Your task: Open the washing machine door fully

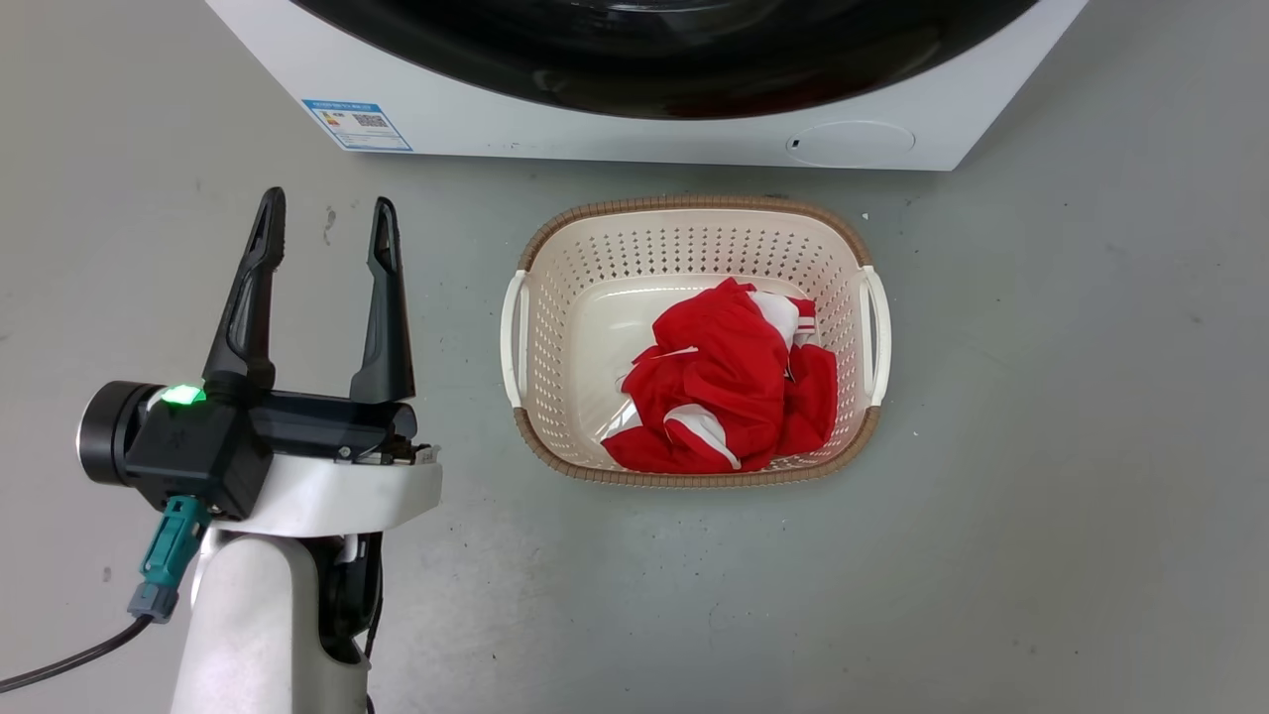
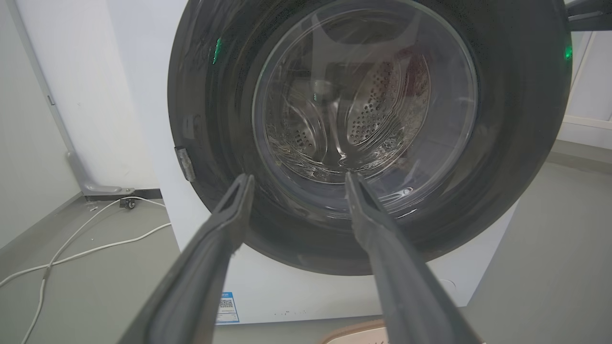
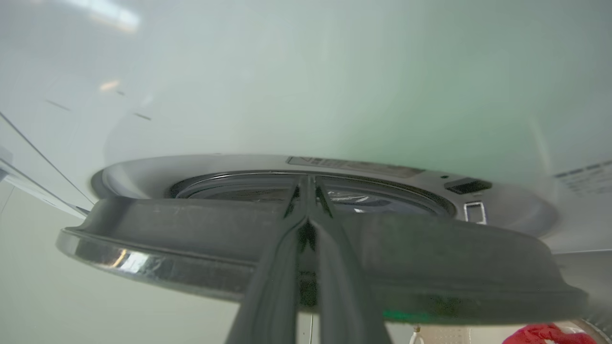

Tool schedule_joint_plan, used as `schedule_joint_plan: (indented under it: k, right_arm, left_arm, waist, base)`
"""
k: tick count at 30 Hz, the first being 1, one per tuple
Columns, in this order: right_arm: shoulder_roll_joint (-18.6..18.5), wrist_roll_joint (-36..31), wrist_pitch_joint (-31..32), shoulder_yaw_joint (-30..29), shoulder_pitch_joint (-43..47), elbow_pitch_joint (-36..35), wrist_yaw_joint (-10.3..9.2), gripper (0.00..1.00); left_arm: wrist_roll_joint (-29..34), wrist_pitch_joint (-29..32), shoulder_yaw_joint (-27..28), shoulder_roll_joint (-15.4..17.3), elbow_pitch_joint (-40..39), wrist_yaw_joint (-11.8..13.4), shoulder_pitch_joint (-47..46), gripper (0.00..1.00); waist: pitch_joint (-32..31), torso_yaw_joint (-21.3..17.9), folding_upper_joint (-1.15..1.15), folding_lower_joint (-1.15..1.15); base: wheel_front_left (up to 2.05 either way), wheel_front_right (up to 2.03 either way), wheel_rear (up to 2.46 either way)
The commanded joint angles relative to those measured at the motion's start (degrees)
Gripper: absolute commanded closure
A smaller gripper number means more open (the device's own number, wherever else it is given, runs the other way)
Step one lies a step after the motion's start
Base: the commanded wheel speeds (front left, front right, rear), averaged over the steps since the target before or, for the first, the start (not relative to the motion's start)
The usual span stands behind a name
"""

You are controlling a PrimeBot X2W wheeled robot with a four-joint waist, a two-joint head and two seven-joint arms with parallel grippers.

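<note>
Grip: right gripper (image 3: 307,179) has its fingers pressed together, tips poked into the gap behind the rim of the washing machine door (image 3: 191,229) (whether they pinch anything, I cannot tell).
Spare arm: left gripper (image 2: 297,176) is splayed wide and holds nothing, with the glass bowl straight ahead of its tips.
Door: ajar, standing just off the washing machine (image 1: 476,119) front.
Risk: I judge the thin tips could slide off the glossy rim on the pull, since nothing seems to lock them there. The door would be left part open.
Second risk: basket (image 1: 694,203) with red cloth (image 1: 734,387) sits right of the left fingers, so a low sweep might knock it.
Floor: smooth grey floor (image 1: 1041,496), lightly scuffed.
Room: pale wall and white cable (image 2: 95,249) left of the left tips.
</note>
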Motion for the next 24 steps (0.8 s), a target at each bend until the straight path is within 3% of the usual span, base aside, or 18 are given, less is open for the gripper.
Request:
schedule_joint_plan:
  k: [1, 11, 12, 13, 15, 19, 24]
  right_arm:
    - [2.2, -0.7, -0.1, 0.4, 0.1, 0.6, 0.00, 1.00]
    - [3.1, -0.5, 5.3, -1.3, 2.2, 0.6, 0.00, 1.00]
    - [3.2, -0.5, 6.4, -1.4, 2.4, 0.6, 0.00, 1.00]
    - [0.5, 0.2, 12.8, -1.6, 0.7, 0.5, -0.01, 1.00]
    - [-0.3, 0.3, 15.7, -1.5, 1.9, 0.5, -0.01, 1.00]
    - [2.6, 0.5, 18.4, -1.2, 4.9, 0.6, 0.00, 1.00]
    - [3.4, 1.6, 22.0, -1.2, 8.5, -1.8, 0.00, 1.00]
  left_arm:
    - [-0.2, -0.1, -0.1, 0.0, -0.2, 0.2, -0.4, 0.00]
    - [-1.1, -0.1, -0.9, 0.0, 0.8, 0.8, 0.3, 0.00]
    - [-1.1, -0.1, -0.9, 0.0, 0.9, 0.8, 0.3, 0.00]
    - [-1.2, -0.1, -1.0, 0.0, 1.0, 0.8, -0.2, 0.00]
    - [-1.0, -0.1, -1.1, 0.0, 1.3, 0.8, -0.1, 0.00]
    - [-0.5, -0.1, -1.5, 0.0, 1.7, 0.8, 1.2, 0.00]
    - [-0.1, -0.1, -2.1, 0.0, 2.3, 0.9, 2.4, 0.00]
  waist:
    - [0.2, 0.1, 0.00, 0.00]
    - [-0.8, 0.6, 0.00, 0.00]
    - [-0.9, 0.6, 0.00, 0.00]
    - [-1.2, 0.8, 0.00, 0.00]
    - [-1.9, 0.8, 0.00, 0.00]
    - [-4.2, 0.2, 0.00, 0.00]
    - [-6.7, -0.2, 0.00, 0.00]
  base:
    - [0.00, 0.00, 0.00]
    - [0.00, 0.00, 0.00]
    - [0.00, 0.00, 0.00]
    - [0.00, 0.00, 0.00]
    - [0.00, 0.00, 0.00]
    - [0.00, 0.00, 0.00]
    - [0.00, 0.00, 0.00]
